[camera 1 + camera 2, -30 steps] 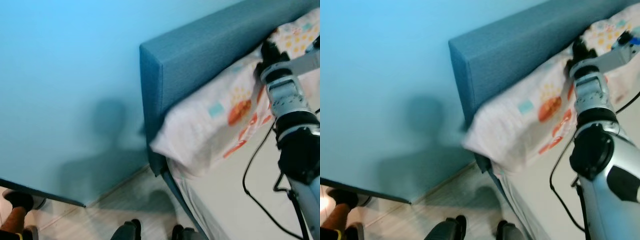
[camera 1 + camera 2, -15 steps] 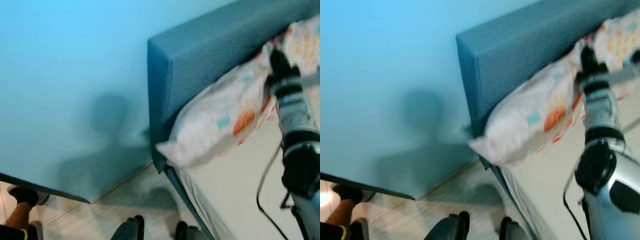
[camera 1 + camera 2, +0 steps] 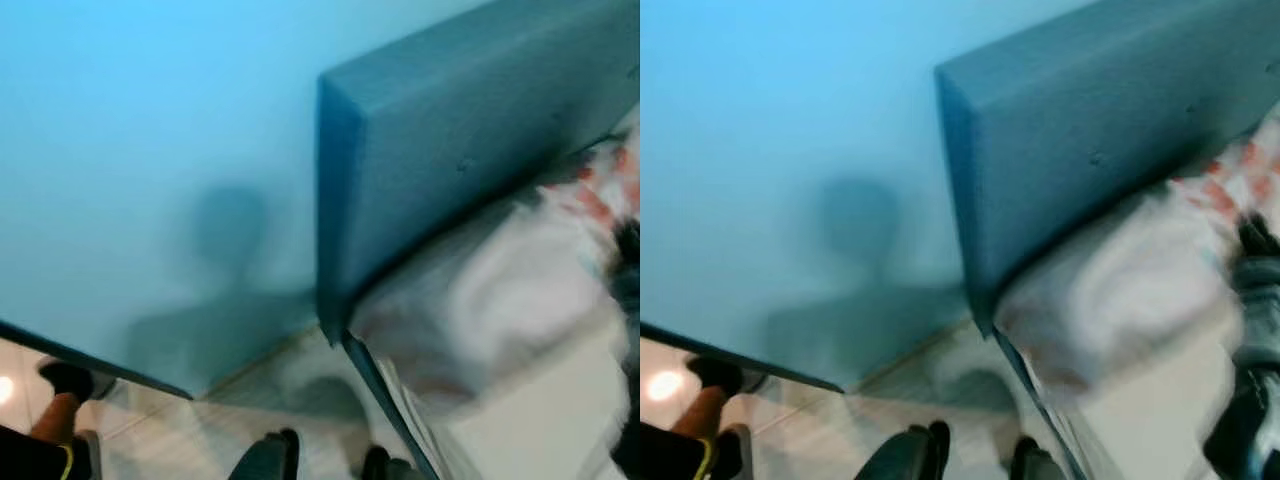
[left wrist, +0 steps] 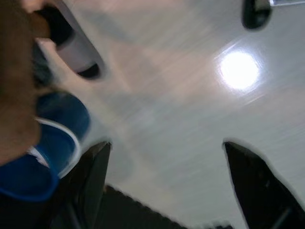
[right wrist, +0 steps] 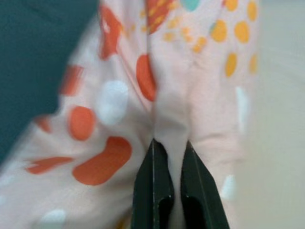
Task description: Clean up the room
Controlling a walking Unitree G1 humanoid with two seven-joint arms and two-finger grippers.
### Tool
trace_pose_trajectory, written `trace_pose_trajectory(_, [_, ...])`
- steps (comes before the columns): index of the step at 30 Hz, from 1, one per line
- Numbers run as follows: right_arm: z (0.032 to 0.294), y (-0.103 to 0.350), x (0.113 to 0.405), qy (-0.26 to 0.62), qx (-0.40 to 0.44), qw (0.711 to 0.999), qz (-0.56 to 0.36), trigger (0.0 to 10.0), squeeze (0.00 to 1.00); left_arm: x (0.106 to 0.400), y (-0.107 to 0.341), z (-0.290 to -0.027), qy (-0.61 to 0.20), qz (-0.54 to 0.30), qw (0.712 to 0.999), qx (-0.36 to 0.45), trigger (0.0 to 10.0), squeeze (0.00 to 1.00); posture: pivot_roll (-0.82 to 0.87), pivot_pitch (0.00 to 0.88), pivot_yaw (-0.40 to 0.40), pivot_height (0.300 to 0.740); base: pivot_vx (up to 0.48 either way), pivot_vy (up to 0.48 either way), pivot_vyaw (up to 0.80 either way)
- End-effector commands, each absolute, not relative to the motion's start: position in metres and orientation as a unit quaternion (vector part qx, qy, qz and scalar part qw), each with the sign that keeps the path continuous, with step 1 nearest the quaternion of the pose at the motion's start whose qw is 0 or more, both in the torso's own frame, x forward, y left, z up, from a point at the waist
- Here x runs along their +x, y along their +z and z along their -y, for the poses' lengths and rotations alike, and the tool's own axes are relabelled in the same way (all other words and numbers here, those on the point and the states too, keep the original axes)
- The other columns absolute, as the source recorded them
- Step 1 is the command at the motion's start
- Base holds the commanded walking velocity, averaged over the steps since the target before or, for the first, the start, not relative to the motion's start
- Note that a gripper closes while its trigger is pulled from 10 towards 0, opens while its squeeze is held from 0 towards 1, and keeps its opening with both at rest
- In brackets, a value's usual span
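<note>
Left eye view: the picture is blurred. A light blue wall (image 3: 150,130) takes up the left side, with a shadow on its lower part. A teal upholstered headboard (image 3: 470,150) stands against it, its corner toward the camera. At its foot is the pillow (image 3: 490,300), pale with orange marks at its far end, held by the right gripper and being swung over the bed (image 3: 520,440) beside the headboard. Pale floor (image 3: 220,430) runs between wall and bed frame. At the lower left is a person's dark shoe (image 3: 68,378).

Right eye view: the same scene. The right arm (image 3: 1255,300) comes up along the right edge, reaching the pillow's patterned end just beside the headboard. It is too smeared to show the fingers there.

Left wrist view: the left end effector (image 4: 167,186) hangs over glossy pale floor with a bright light reflection, its two black fingers (image 4: 257,181) spread wide apart with nothing between them. A blue object (image 4: 52,152) and a dark-and-white shoe (image 4: 71,43) lie near; what the blue object is cannot be told.

Right wrist view: the right end effector (image 5: 169,191) is pinched tight on a fold of the pillow's spotted fabric, with the headboard just beside it.
</note>
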State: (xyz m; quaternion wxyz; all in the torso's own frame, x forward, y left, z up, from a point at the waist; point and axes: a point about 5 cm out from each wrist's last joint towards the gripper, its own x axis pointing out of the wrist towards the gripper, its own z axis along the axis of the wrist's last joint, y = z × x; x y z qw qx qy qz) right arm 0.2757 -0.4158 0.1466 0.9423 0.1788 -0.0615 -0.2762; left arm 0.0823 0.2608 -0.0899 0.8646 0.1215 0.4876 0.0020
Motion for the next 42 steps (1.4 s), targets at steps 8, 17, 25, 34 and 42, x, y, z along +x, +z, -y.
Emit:
trace_pose_trajectory(8, [0.431,0.113,0.242,-0.361,0.080,0.926,-0.070,10.0,0.83,0.078,-0.096,-0.260,0.013,-0.518,0.849,0.105,10.0,0.00,0.23,0.268,0.030,0.740,0.000,0.000,0.00])
trace_pose_trajectory(17, [0.433,0.111,0.240,-0.443,0.022,0.890,-0.107,10.0,1.00,0.091,-0.098,-0.253,0.021,-0.518,0.850,0.092,10.0,0.00,0.22,0.192,0.012,0.740,0.000,0.000,0.00])
trace_pose_trajectory(25, [0.414,0.102,0.256,-0.416,-0.021,0.897,-0.147,10.0,0.00,0.109,-0.097,-0.247,0.018,-0.519,0.850,0.084,10.0,0.00,0.18,0.128,0.005,0.740,0.000,0.000,0.00])
trace_pose_trajectory(34, [0.403,0.051,0.220,-0.455,0.061,0.872,-0.172,10.0,0.00,0.124,-0.096,-0.233,-0.012,-0.510,0.858,0.057,10.0,0.00,0.14,0.083,0.013,0.740,0.000,0.000,0.00])
trace_pose_trajectory(42, [0.361,0.018,0.229,-0.381,0.112,0.890,-0.222,10.0,0.00,0.137,-0.092,-0.236,0.001,-0.505,0.861,0.060,10.0,0.00,0.13,0.055,0.008,0.740,0.000,0.000,0.00])
